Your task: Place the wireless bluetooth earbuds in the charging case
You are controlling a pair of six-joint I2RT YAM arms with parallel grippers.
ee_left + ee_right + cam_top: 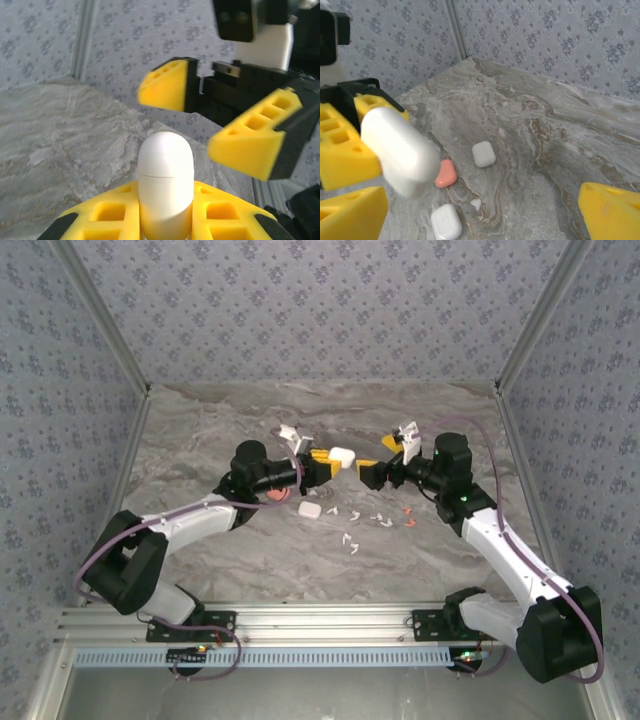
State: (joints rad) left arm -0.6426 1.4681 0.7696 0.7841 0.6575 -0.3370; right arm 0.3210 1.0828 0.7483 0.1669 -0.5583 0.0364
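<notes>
Grey-blue patterned wallpaper walls [320, 310] on 3 sides, around a grey marble-look tabletop [250, 550]. Left arm [190, 520] & right arm [510, 550], white w/ black joints, reach in toward the table centre, tips facing each other and just apart.

Left gripper [325, 465]: yellow fingers [220, 210] clamped on a white pill-shaped plastic charging case [165, 180], held up off the table w/ rounded end sticking out past the fingertips; lid seam looks closed. Right gripper [370, 473]: jaws spread wide, nothing between them, pointing at the held case.

On the table, near side of the left gripper: a white rounded-square plastic case [309, 509] and, just beside it under the left wrist, a salmon-pink rounded plastic case [278, 495]. Right wrist view also has a 2nd white case [446, 221] lying near the pink one.

Tiny white stemmed plastic earbuds [350, 540] lie scattered loose on the table btw the arms, nearer the grippers than the bases; the orange-red earbuds [408, 514] sit at the right end of the scatter. All are outside any case.
</notes>
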